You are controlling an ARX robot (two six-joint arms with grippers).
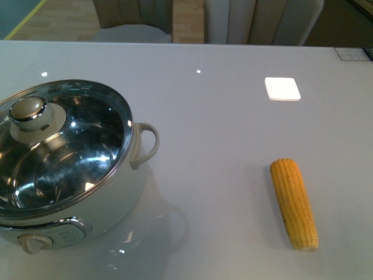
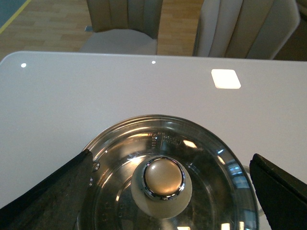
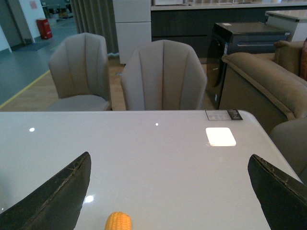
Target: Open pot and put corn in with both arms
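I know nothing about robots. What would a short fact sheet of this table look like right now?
pot: white electric pot, left part of the table
lid: glass, steel-rimmed, on the pot
knob: on top of the lid
corn: one yellow cob lying on the table, right of the pot, apart from it
left tool: open, not yet over the knob
right tool: open, well away from the corn
progress: pot closed, corn not yet inside
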